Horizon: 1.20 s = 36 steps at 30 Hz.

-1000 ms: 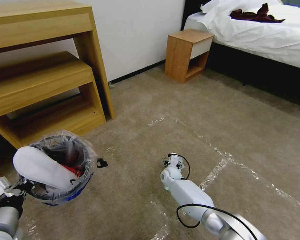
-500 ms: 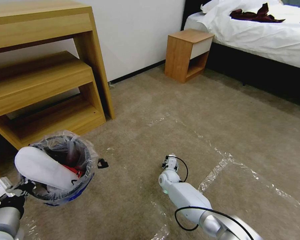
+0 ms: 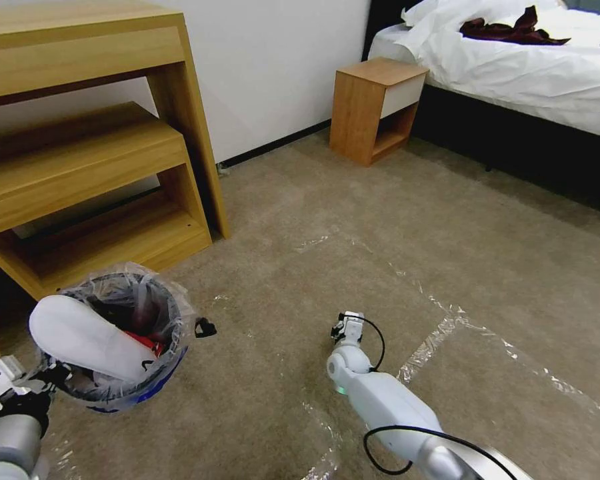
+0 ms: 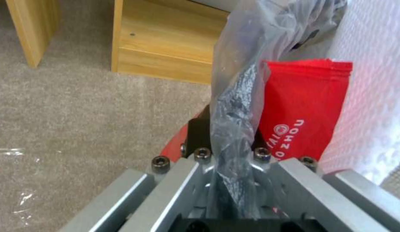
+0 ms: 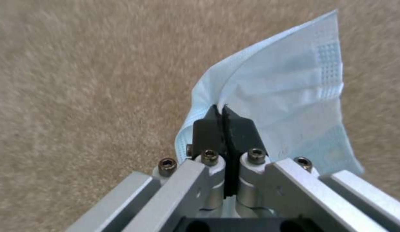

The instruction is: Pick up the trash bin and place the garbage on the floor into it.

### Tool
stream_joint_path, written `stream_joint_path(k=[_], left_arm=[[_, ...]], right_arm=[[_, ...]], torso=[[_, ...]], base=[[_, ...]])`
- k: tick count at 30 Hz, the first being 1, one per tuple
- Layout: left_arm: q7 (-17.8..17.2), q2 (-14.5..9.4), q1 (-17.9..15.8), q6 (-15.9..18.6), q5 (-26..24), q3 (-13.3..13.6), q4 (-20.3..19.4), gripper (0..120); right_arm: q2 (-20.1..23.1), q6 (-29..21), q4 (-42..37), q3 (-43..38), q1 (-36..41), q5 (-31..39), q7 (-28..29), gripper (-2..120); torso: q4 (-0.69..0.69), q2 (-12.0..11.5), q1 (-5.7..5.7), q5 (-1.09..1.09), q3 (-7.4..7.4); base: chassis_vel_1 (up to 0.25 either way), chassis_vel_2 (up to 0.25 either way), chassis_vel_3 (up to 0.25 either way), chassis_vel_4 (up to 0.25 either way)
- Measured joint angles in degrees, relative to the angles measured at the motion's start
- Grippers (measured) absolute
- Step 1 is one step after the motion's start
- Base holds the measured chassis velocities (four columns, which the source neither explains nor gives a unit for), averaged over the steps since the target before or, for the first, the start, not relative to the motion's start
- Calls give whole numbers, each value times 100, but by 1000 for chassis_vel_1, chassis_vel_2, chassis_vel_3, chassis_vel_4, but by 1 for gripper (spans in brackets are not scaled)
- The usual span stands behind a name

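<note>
Evidently the right gripper [image 5: 224, 117] pinched a pale-blue pleated face mask [image 5: 290, 106] by a fold (a thin hold); it might slip before reaching the red-and-blue plastic-lined trash bin [image 3: 123, 393], clamped by the left gripper's [image 4: 225, 135] fingers.

The bin's [image 3: 123, 393] near rim and inside are largely covered by a white slipper [image 3: 87, 340]. In the left wrist view the left gripper's [image 4: 228, 133] fingertips are veiled by the bag [image 4: 238, 96]. The mask [image 5: 290, 109] is hidden behind the right gripper [image 3: 348, 327] in the head view. The bed [image 3: 513, 67] is cut off by the edge
</note>
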<state>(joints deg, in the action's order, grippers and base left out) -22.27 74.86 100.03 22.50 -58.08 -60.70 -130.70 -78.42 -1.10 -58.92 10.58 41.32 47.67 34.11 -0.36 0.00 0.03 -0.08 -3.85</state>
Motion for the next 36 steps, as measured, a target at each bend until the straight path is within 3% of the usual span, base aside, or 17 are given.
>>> stream_joint_path(k=[5, 9, 12, 17, 27, 36], left_arm=[[-1, -42, -16, -1, 0, -1, 52, 1], [-6, -82, -14, -1, -6, -19, 64, 1], [-13, -95, -12, 14, -35, -30, 47, 1], [-24, -126, -15, 36, -89, -58, 7, 1], [-99, -233, -66, 162, -286, 5, -85, 1], [-137, -346, -41, 286, -406, 66, -208, 1]], right_arm=[[320, -12, -780, -68, 268, 61, 48, 0], [644, 299, -1509, -87, 458, 87, -158, 0], [1154, 973, -2357, -59, 562, 249, -770, 0], [1643, 1433, -3169, 2, 495, 470, -1365, 0], [2509, 2220, -4855, 535, -250, 1112, -2898, 0], [2658, 2416, -5564, 1485, -1183, 1358, -3604, 0]], torso=[[1, 0, 0, 1, 0], [1, 0, 0, 1, 1], [1, 0, 0, 0, 1], [1, 1, 0, 1, 0], [1, 1, 0, 0, 0], [1, 1, 0, -1, 0]], base=[[0, 0, 0, 0], [0, 0, 0, 0], [0, 0, 0, 0], [0, 0, 0, 0], [0, 0, 0, 0], [0, 0, 0, 0]])
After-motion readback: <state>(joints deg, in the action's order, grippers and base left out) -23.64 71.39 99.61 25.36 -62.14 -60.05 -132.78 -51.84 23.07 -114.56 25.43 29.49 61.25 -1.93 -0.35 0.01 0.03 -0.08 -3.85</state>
